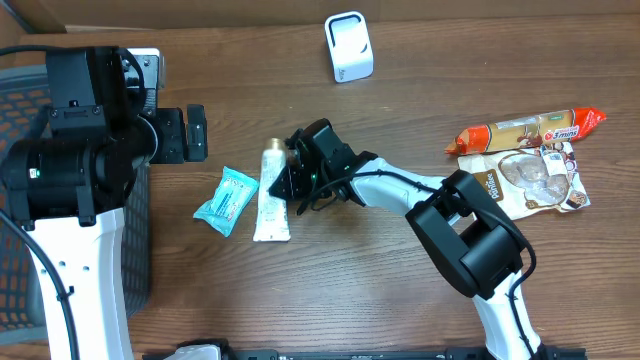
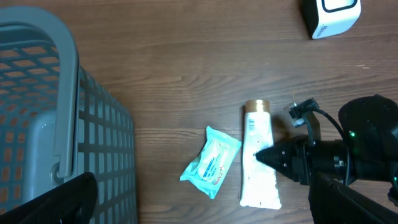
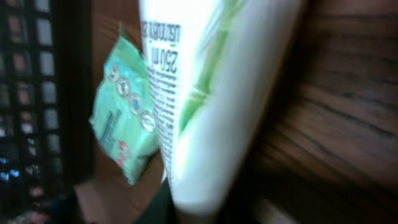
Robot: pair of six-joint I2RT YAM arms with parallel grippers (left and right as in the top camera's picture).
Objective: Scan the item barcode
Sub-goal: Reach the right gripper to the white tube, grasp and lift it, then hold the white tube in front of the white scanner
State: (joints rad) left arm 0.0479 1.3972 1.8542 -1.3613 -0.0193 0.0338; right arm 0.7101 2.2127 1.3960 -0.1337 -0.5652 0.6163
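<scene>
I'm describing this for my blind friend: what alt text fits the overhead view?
The right arm's pincer meets a white tube lying on a wooden table beside a teal packet. The left pincer hangs open by a gray basket. A small white device sits at the far edge, snack packs to the right.

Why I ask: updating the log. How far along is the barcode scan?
Done: nothing visibly. In hand: the right claw is at the white tube, lying on the table; grip unclear. Left: lift it and show its barcode to the scanner.
</scene>
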